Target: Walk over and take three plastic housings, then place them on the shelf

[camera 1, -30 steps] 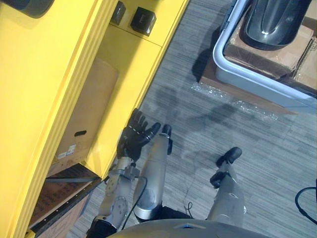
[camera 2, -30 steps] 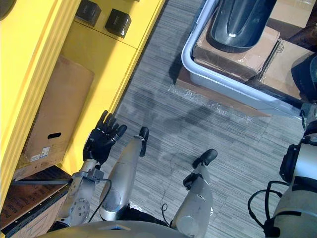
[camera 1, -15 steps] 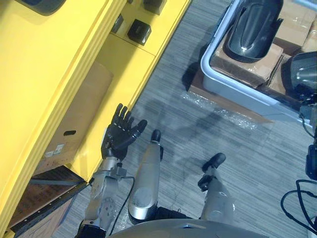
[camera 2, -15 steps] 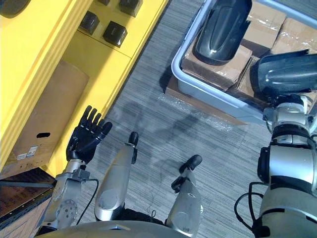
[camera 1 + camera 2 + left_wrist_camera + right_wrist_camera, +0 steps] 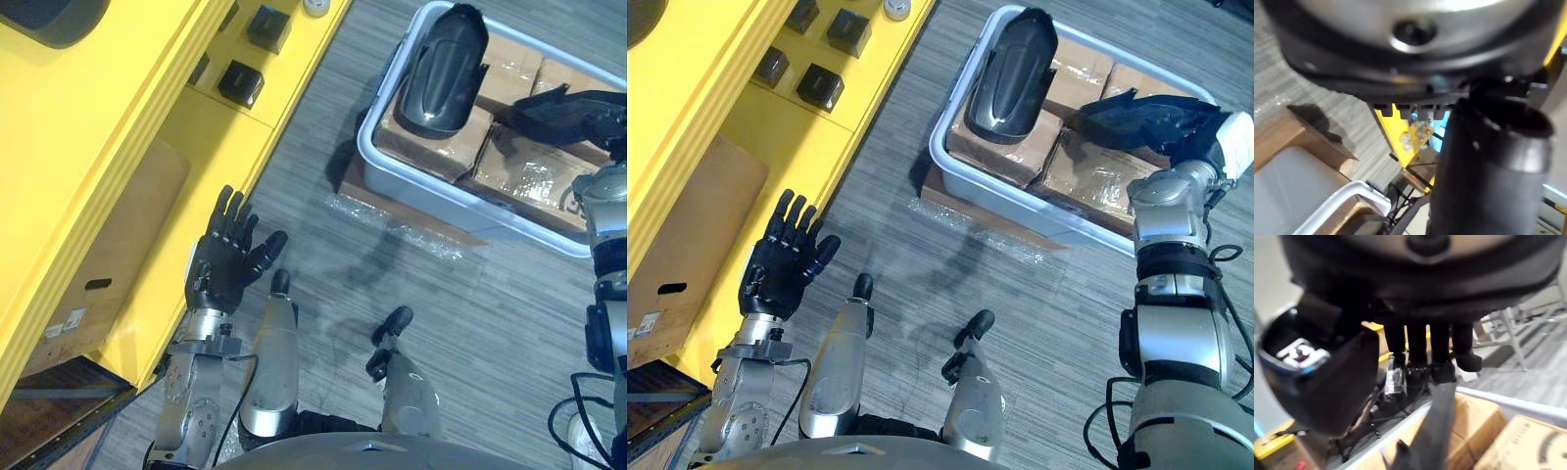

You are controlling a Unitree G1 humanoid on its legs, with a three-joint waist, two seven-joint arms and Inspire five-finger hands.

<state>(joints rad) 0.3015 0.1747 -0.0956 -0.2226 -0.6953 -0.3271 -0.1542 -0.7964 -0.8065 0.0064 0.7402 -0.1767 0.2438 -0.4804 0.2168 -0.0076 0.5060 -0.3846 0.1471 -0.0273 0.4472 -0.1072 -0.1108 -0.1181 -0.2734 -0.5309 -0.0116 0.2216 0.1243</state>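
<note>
**Right hand on a housing over the bin, left hand idle by the shelf**

My right hand [image 5: 1185,127] is out over the grey bin [image 5: 1019,204]. In its wrist view the fingers [image 5: 1440,347] hang down with their tips hooked on the thin dark edge of a held housing [image 5: 1437,431]. The thumb is on the other side, so I read it as a pinch. Below the fingertips lie cardboard boxes [image 5: 1087,176] packed in the bin. A second black housing [image 5: 1011,69] rests on the boxes, away from the fingers. My left hand [image 5: 227,259] is raised beside the yellow shelf [image 5: 98,147], fingers spread and holding nothing. Small black blocks [image 5: 820,86] sit on the shelf beyond its fingertips.
</note>
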